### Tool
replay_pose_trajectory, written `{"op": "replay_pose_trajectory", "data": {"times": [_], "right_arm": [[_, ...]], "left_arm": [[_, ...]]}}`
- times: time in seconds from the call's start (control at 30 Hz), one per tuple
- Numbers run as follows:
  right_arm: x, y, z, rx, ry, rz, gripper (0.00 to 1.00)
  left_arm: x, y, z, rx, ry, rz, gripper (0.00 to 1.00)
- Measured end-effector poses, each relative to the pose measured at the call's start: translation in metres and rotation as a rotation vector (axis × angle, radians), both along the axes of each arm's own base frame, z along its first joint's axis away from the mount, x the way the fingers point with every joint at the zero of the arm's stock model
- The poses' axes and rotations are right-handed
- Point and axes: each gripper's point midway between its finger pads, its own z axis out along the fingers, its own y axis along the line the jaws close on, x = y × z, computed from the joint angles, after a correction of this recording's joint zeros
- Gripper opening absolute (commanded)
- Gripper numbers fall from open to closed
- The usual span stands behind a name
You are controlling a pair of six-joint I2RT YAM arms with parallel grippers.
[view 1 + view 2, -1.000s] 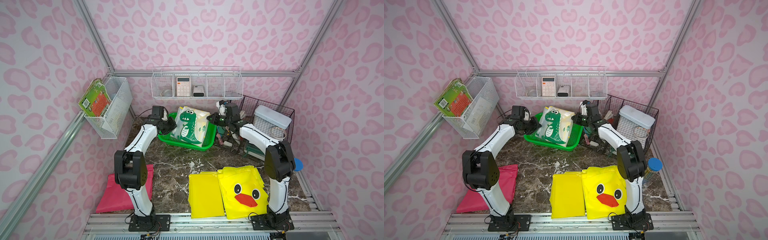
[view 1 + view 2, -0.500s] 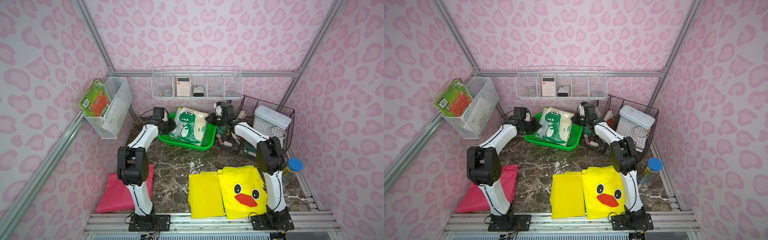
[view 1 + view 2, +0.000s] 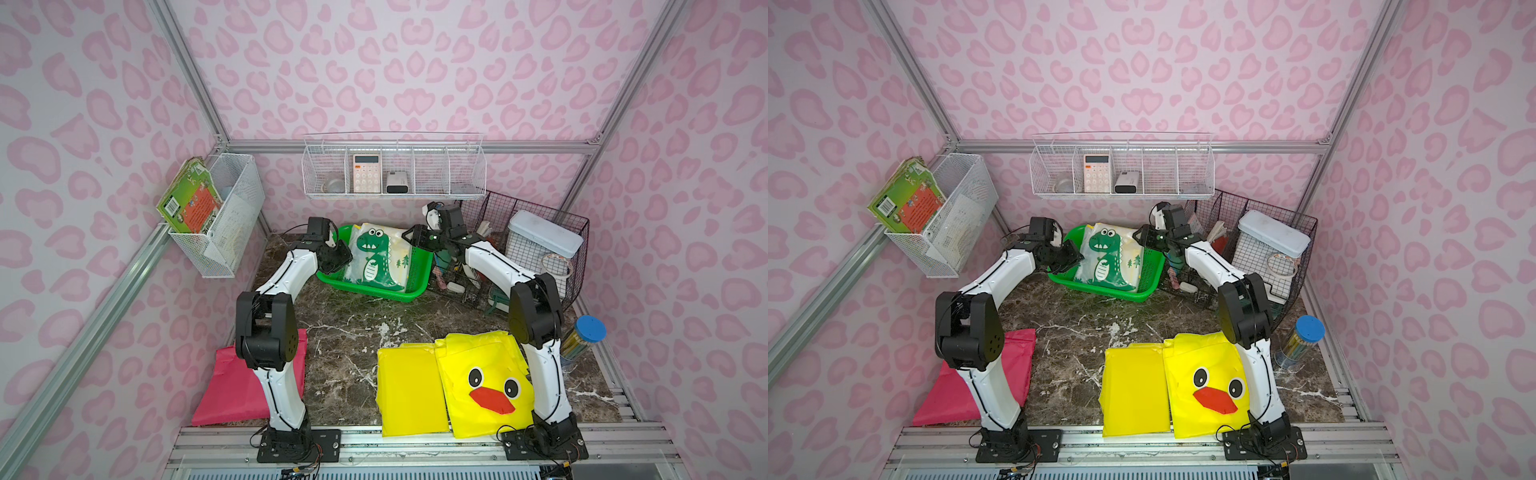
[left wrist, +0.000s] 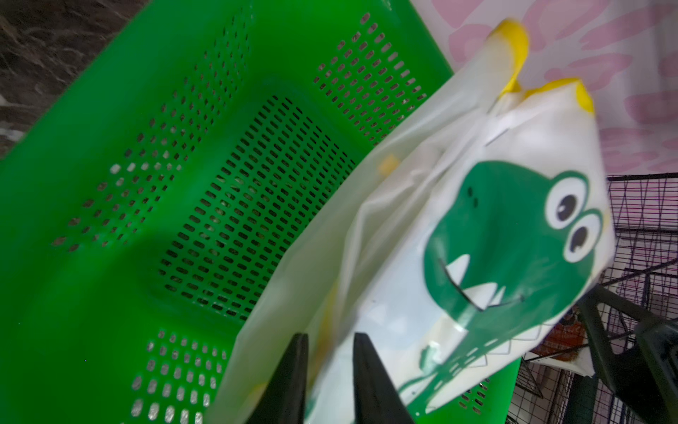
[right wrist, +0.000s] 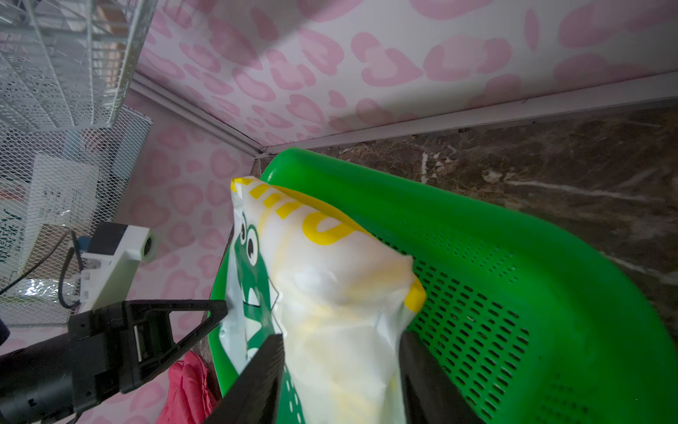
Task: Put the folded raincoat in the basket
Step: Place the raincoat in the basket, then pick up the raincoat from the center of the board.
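The folded raincoat [image 3: 376, 257] [image 3: 1108, 257], white with a green dinosaur and yellow trim, lies tilted in the green basket [image 3: 374, 293] [image 3: 1104, 291] at the back of the table. Its upper end leans over the far rim. My left gripper [image 3: 343, 259] [image 4: 330, 341] is at its left edge, open, with the edge of the raincoat [image 4: 458, 257] loose between the fingers. My right gripper [image 3: 409, 237] [image 5: 341, 341] is at the upper right corner, half open astride the raincoat [image 5: 330, 293]. The basket floor [image 4: 238, 220] shows bare beside the raincoat.
A black wire rack [image 3: 532, 241] with a lidded box stands right of the basket. White wire baskets [image 3: 392, 170] [image 3: 216, 216] hang on the walls. Near the front lie a yellow duck raincoat [image 3: 486, 382], a yellow sheet [image 3: 409, 390] and a pink one [image 3: 249, 382]. A blue-capped tube [image 3: 582, 340] stands at the right.
Both grippers were shut on the raincoat and have now parted their jaws. The raincoat has stayed in the basket, and both arms have barely moved.
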Motion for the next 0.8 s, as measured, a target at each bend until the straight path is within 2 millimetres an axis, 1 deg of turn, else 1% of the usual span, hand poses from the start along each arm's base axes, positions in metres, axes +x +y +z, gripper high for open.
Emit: {"op": "replay_pose_trajectory", "data": {"times": [0.07,0.1,0.17,0.37,0.43,0.5,0.53,0.57,0.63,0.67,0.73,0.8], "right_arm": [[0.000,0.000,0.000,-0.005,0.000,0.002,0.63],[-0.001,0.000,0.000,-0.007,0.000,0.003,0.64],[-0.001,0.000,0.001,-0.010,-0.003,0.005,0.66],[-0.004,0.000,0.009,-0.026,-0.021,0.005,0.66],[-0.010,0.003,0.016,-0.038,-0.031,0.015,0.66],[-0.019,0.009,0.027,-0.049,-0.055,0.034,0.66],[-0.025,0.012,0.033,-0.055,-0.070,0.043,0.66],[-0.036,0.016,0.038,-0.066,-0.083,0.059,0.66],[-0.058,0.022,0.045,-0.084,-0.099,0.090,0.67],[-0.073,0.024,0.047,-0.098,-0.107,0.107,0.67],[-0.104,0.026,0.046,-0.119,-0.105,0.143,0.67],[-0.131,0.024,0.040,-0.139,-0.097,0.170,0.68]], "left_arm": [[0.002,0.000,0.003,0.000,-0.009,-0.002,0.54],[0.002,0.000,0.004,0.001,-0.009,-0.002,0.56],[0.001,0.000,0.004,0.002,-0.003,-0.002,0.58],[-0.001,0.001,0.010,0.012,-0.007,-0.003,0.65],[-0.003,0.002,0.019,0.015,-0.025,-0.005,0.66],[-0.006,0.002,0.034,0.018,-0.056,-0.013,0.68],[-0.009,0.002,0.040,0.016,-0.068,-0.016,0.69],[-0.013,0.001,0.046,0.013,-0.079,-0.019,0.70],[-0.025,0.001,0.056,0.006,-0.096,-0.027,0.72],[-0.032,0.001,0.059,0.004,-0.101,-0.032,0.73],[-0.052,0.000,0.063,-0.007,-0.103,-0.043,0.74],[-0.072,-0.001,0.063,-0.014,-0.095,-0.056,0.75]]}}
